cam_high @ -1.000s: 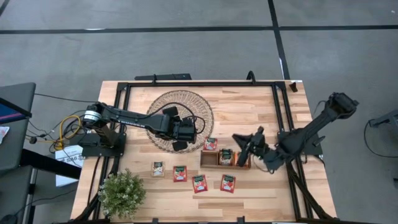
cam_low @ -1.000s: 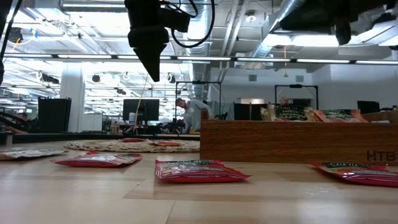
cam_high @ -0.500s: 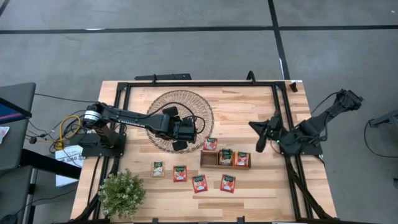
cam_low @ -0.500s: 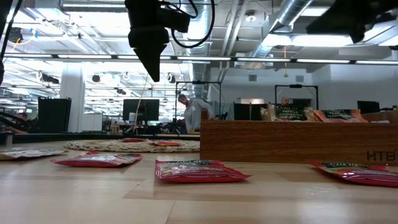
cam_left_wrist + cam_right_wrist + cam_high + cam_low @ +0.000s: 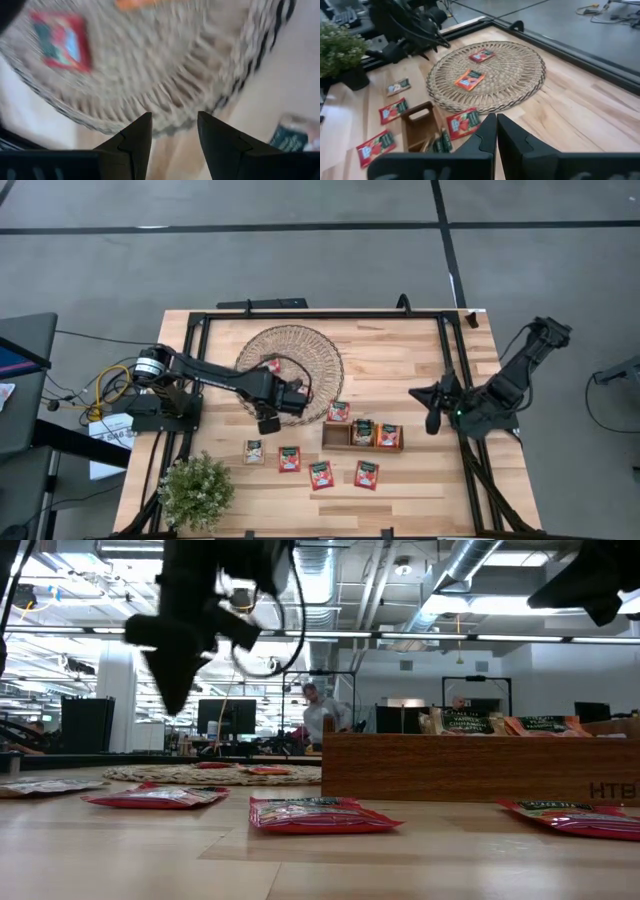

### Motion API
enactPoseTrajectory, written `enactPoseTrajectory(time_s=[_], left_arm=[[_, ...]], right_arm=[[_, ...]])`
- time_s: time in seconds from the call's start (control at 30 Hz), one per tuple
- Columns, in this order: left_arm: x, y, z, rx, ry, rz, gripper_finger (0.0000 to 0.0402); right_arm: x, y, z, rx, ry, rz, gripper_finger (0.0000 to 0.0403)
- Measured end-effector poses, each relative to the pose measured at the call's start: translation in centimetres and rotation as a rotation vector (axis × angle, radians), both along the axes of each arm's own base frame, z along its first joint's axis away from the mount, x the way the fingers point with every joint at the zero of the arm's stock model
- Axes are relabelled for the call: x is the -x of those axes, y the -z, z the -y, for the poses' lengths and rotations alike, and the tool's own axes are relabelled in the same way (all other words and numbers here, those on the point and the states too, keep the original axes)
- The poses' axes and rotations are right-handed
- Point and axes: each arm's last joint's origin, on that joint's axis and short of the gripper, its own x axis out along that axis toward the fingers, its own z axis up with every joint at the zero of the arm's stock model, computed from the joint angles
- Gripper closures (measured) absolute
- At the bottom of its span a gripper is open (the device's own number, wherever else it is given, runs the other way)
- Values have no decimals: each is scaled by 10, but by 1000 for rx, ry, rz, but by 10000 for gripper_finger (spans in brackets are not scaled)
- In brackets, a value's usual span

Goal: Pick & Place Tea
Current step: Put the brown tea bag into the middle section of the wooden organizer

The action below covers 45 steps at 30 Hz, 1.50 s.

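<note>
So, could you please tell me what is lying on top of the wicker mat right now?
Two sachets lie on the mat: a red one and an orange one. From above, the left arm covers part of the mat, so both show only partly there.

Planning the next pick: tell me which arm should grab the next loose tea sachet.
Probably left. The left gripper hangs open over the edge of the mat, near the beige sachet and the red ones in front of the tray. The right gripper is shut, out by the table's right edge.
</note>
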Motion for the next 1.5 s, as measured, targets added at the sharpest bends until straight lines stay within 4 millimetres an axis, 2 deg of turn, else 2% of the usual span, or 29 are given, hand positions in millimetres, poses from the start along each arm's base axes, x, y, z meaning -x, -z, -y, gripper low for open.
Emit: enactPoseTrajectory(time_s=[0.27, 0.53, 0.7, 1.1, 1.5], left_arm=[[12, 18, 11, 202, -52, -81, 250], [5, 19, 37, 368, 10, 9, 250], [8, 21, 49, 372, 50, 0, 250], [29, 44, 67, 342, 56, -74, 250], [25, 46, 67, 295, 88, -7, 250]], right_arm=[[1, 0, -1, 13, 1, 14, 399], [1, -1, -2, 4, 1, 22, 399], [1, -1, -2, -19, 10, 34, 399], [0, -2, -2, -33, 11, 44, 398], [0, -3, -3, -39, 11, 49, 399]])
